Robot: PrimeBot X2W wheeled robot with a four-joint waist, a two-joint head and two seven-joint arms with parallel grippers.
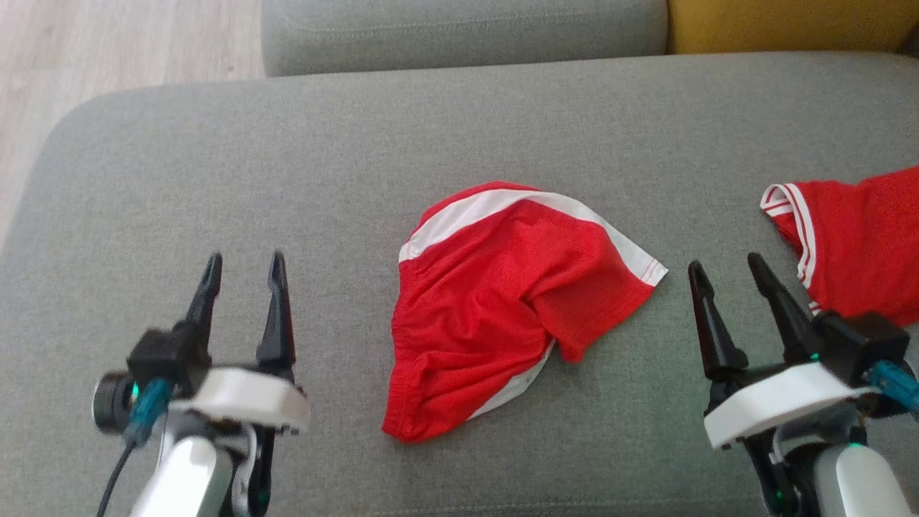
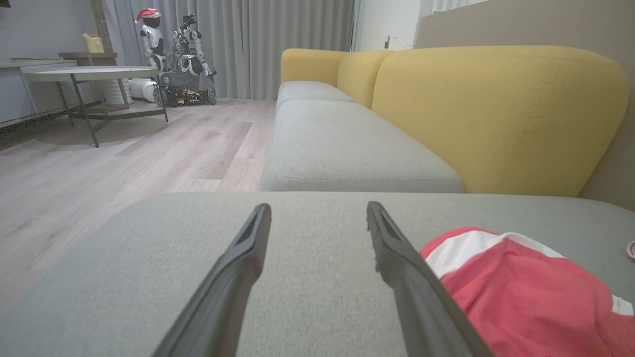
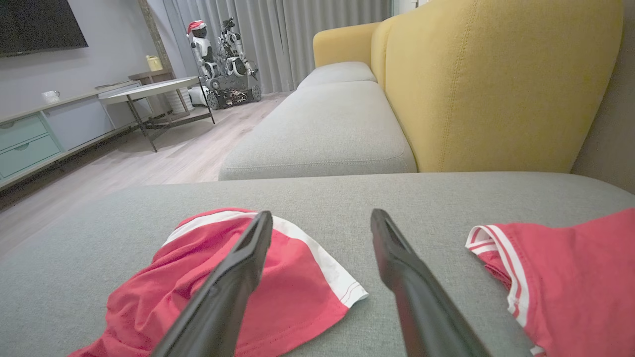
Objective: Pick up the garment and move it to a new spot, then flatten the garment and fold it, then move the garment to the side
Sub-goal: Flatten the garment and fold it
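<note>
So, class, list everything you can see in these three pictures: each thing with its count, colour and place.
shorts: one, red with white bands, crumpled mid-cushion
second garment: one, red with white trim, right edge of that cushion, apart from the shorts
seat cushions: three, grey, in a row
back cushions: three, yellow, behind the seats
floor: one, pale wood, beside the sofa
table: one, pale top on dark legs, across the floor
robot in a hat: one, white, by the curtains
curtains: grey, far wall
left end effector: one, dark fingers, open, left of the shorts
right end effector: one, dark fingers, open, between the two garments
</note>
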